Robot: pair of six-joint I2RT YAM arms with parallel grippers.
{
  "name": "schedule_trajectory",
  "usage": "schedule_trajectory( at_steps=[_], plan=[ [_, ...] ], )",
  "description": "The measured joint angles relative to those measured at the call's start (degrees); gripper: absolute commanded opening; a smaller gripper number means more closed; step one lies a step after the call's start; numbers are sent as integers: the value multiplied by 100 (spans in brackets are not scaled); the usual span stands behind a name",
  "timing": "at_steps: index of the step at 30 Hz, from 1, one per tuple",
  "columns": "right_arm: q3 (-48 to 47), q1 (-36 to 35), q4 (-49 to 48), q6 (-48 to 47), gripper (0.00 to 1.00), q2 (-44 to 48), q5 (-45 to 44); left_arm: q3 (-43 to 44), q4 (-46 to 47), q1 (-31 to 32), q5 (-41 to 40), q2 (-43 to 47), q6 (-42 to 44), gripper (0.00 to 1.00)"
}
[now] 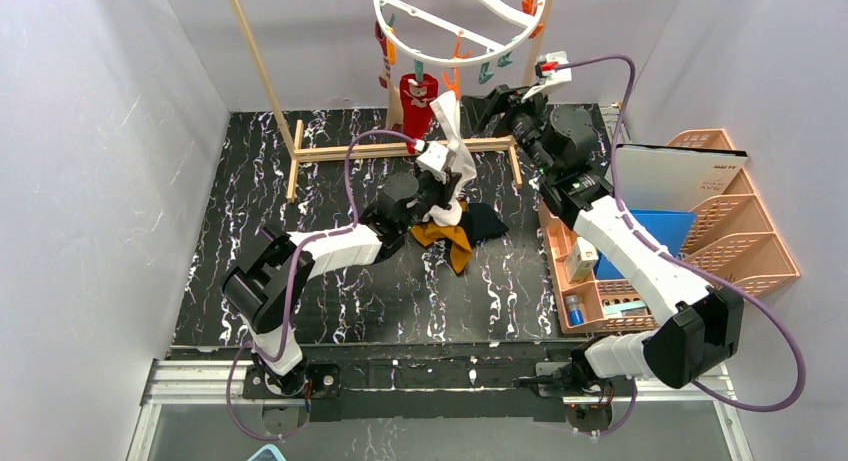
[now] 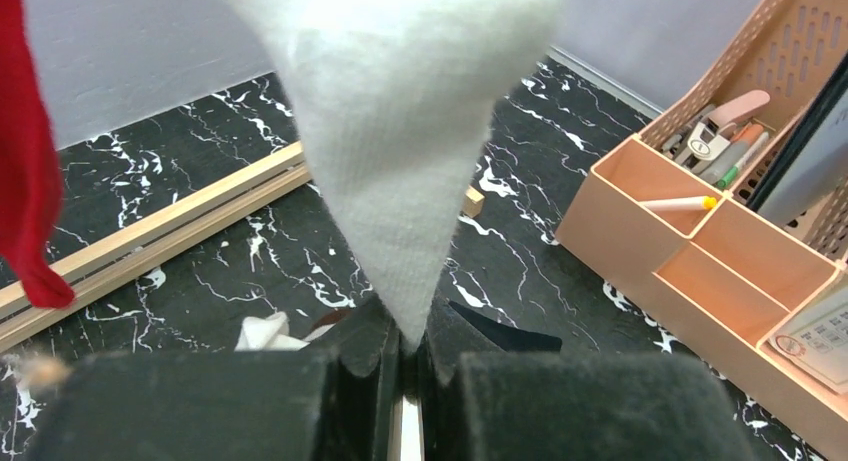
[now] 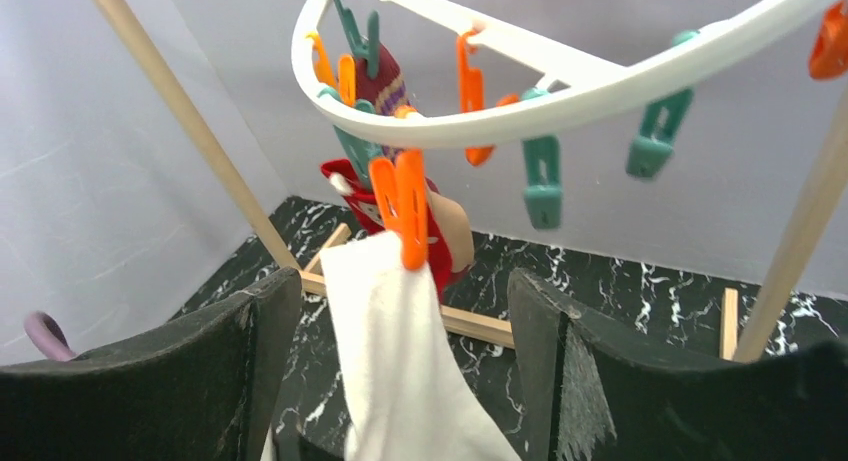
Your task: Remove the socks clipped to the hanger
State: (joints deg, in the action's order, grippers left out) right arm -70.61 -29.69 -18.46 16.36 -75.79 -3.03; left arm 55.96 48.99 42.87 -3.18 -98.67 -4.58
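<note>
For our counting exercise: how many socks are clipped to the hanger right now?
3: the white sock at the front, gripped below by the left end effector; the red sock behind it; the maroon striped sock at the far side. Others may be hidden.

This is a robotics lab test cell, not a lived-in room. Plain pale wall panels (image 1: pixel 90 181) box in a small table (image 1: pixel 250 211) covered with a black marbled sheet. Two robot arms, the left arm (image 1: pixel 335 249) and the right arm (image 1: pixel 630 246), are bolted to an aluminium rail (image 1: pixel 190 381) at its near edge and trail purple cables (image 1: pixel 600 59). The household items look staged. A plastic hanger (image 1: pixel 460 21) with a white sock (image 1: pixel 450 131) and a red sock (image 1: pixel 417 93) pegged on hangs from a bare wooden frame (image 1: pixel 400 149). Beside it stands a peach desk organiser (image 1: pixel 745 236) holding pens (image 2: pixel 735 146).
</note>
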Motion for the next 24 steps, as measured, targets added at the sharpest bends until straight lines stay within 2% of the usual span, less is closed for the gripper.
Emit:
schedule_trajectory(
  at_steps=[8,13,24],
  plan=[
    [-750,-442,389,-46,82,-452,-382,9,-120,306,-317,0,313,0],
    [-1421,-640,973,-181,81,-909,-638,90,-229,433,-501,-7,511,0],
    [-2577,-684,2253,-518,72,-1510,-1189,197,-341,568,-691,-26,660,0]
  ],
)
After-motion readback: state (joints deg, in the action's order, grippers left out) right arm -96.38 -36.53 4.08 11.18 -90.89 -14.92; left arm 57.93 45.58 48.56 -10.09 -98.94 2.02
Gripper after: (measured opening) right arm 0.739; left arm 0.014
